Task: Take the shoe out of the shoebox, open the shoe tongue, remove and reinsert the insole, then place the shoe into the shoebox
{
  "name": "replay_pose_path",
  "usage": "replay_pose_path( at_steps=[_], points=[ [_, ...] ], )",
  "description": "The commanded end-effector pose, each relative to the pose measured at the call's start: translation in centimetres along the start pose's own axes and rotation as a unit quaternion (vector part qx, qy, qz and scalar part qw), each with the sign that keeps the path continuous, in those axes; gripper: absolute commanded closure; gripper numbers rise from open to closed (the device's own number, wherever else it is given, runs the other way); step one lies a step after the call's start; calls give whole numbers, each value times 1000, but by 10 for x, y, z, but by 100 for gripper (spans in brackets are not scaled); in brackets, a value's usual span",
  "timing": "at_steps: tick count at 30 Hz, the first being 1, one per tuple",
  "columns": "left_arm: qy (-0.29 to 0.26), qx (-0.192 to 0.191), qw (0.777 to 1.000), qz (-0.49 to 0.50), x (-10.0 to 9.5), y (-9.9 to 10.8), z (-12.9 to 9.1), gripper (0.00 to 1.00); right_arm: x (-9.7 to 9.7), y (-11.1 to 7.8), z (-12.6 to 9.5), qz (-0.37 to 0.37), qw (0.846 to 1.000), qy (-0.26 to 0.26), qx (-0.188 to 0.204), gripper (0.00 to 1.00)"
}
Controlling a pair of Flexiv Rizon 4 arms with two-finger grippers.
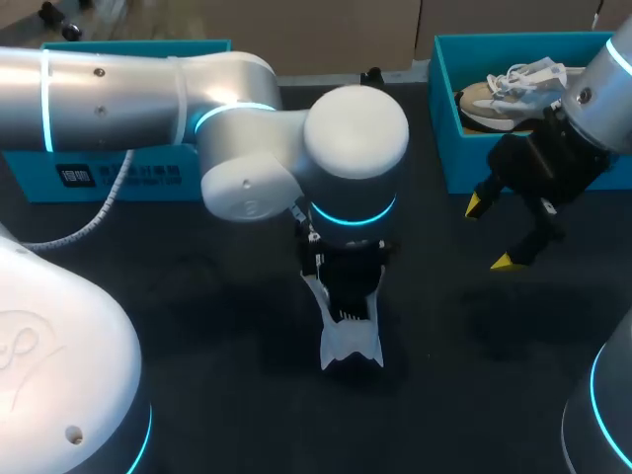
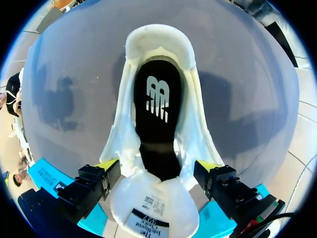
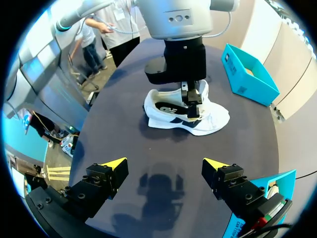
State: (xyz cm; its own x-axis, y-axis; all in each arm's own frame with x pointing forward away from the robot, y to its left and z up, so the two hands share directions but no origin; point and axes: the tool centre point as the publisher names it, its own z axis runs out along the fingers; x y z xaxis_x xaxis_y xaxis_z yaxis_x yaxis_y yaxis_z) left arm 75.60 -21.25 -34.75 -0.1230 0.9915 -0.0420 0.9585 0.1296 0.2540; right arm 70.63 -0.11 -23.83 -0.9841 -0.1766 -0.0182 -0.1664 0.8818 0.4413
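Two arms share the dark table [image 1: 197, 296] in the head view. The left arm [image 1: 128, 99] comes in from the left and bends past the middle, its wrist pointing straight down. The left gripper [image 1: 346, 291] is lowered onto the white shoe [image 1: 351, 346], which stands on its sole near the table's centre, outside the box. The right arm enters from the right edge. The right gripper [image 1: 489, 235] hangs above the table just in front of the teal shoebox [image 1: 442, 118], tilted, with its yellow tips spread apart and nothing between them. A second shoe [image 1: 499, 99] lies inside that shoebox. Another teal box [image 1: 109, 173] sits at the far left.

From the left wrist, the camera looks straight down into the shoe. Its black insole [image 2: 158, 104] lies flat inside, and the tongue [image 2: 148, 203] is folded back towards the wrist. The fingertips [image 2: 106, 166] stand wide, one on each flank of the shoe at the lacing. Each appears to press the white upper, so the claw is clamped on the shoe.

From the right wrist, the right claw's fingers are parted over bare tabletop. The shoe is well ahead of them, with the left arm upright on it.
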Motion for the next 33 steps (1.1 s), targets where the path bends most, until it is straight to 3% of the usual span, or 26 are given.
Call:
replay_pose_path(
  at_steps=[1, 16, 26, 27, 28, 33],
  points=[
    [2, 10, 1000, 4, 0, 11, -4, 0, 0, 0, 1, 0, 1000, 0, 2, 0],
    [0, 3, 1000, 21, 3, 32, -16, 0, 0, 0, 1, 0, 1000, 0, 2, 0],
    [1, -7, 1000, 15, 9, 59, -24, 0, 0, 0, 1, 0, 1000, 0, 2, 0],
    [2, -8, 1000, 16, 7, 62, -24, 9, 0, 0, 1, 0, 1000, 0, 2, 0],
    [2, -8, 1000, 16, 6, 64, -23, 27, 0, 0, 1, 0, 1000, 0, 2, 0],
    [1, 1, 1000, 21, 0, 68, -20, 53, 0, 0, 1, 0, 1000, 0, 2, 0]
  ],
)
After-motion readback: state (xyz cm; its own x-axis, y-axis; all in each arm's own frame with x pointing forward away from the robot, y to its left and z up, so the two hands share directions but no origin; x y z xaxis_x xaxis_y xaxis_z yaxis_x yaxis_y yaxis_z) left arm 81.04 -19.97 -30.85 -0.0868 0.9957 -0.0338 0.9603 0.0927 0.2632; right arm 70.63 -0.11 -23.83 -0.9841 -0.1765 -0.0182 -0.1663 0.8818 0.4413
